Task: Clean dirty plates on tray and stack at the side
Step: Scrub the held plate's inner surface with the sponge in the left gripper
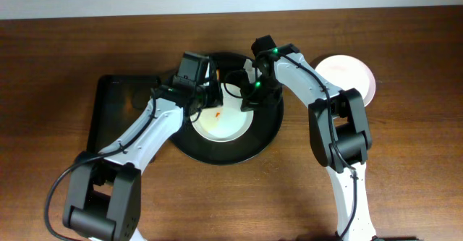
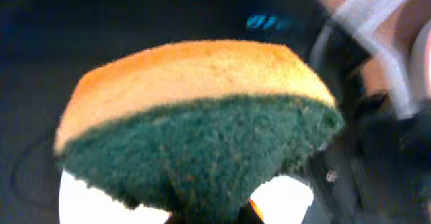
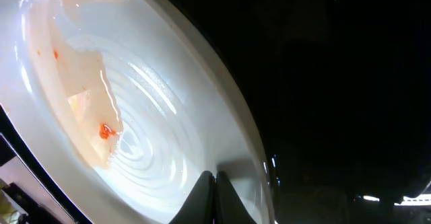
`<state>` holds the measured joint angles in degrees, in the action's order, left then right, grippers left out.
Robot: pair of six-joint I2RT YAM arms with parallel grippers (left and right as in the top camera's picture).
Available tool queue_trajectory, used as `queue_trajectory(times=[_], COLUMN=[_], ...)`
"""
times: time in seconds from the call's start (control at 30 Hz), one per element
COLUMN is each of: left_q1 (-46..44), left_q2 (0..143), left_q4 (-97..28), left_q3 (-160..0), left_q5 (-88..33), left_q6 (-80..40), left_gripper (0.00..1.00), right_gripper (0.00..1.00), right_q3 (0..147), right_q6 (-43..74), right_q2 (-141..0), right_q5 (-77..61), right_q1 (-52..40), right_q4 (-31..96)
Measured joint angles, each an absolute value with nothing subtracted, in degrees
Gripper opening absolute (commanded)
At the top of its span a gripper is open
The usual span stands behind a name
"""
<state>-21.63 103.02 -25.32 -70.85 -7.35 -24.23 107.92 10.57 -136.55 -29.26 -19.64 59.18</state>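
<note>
A white plate (image 1: 221,125) with an orange smear (image 1: 217,115) lies on the round black tray (image 1: 266,136). My left gripper (image 1: 205,98) is shut on a yellow-and-green sponge (image 2: 195,116), green side down, just above the plate's far-left part (image 2: 87,200). My right gripper (image 1: 250,102) has its fingers shut together (image 3: 215,192), tips resting on the plate's inner rim (image 3: 155,116), which shows orange smears (image 3: 104,131) and a wet film. A second white plate (image 1: 349,78) lies on the bare wood to the right of the tray. I see no third plate.
A rectangular black tray (image 1: 116,107) sits left of the round tray, partly under my left arm. The black round tray's floor fills the right of the right wrist view (image 3: 330,83). Dark-brown tabletop (image 1: 405,161) surrounds everything.
</note>
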Motion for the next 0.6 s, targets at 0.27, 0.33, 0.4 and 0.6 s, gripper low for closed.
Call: queue_trajectory(times=[0.27, 0.33, 0.4, 0.6], left_q1=[-26.1, -26.3, -26.4, -26.5], left_q2=[111.3, 112.8, 112.9, 113.6], left_q4=[-24.9, -23.7, -23.4, -20.0], left_q3=[-69.8, -69.9, -69.9, -70.1], left_q5=[-8.0, -6.4, -4.9, 4.0], left_q6=[-25.2, -25.6, -25.7, -25.8], left_gripper=[0.0, 0.0, 0.0, 0.0], right_gripper=[0.04, 0.04, 0.04, 0.04], right_q3=[107.9, 107.9, 107.9, 107.9], right_q6=[10.8, 11.2, 11.4, 11.6], right_q2=[-136.5, -136.5, -136.5, -136.5], right_q5=[-29.4, -29.5, -29.5, -29.5], right_q1=[-19.6, -19.6, -19.6, -19.6], right_q4=[59.1, 59.1, 59.1, 59.1])
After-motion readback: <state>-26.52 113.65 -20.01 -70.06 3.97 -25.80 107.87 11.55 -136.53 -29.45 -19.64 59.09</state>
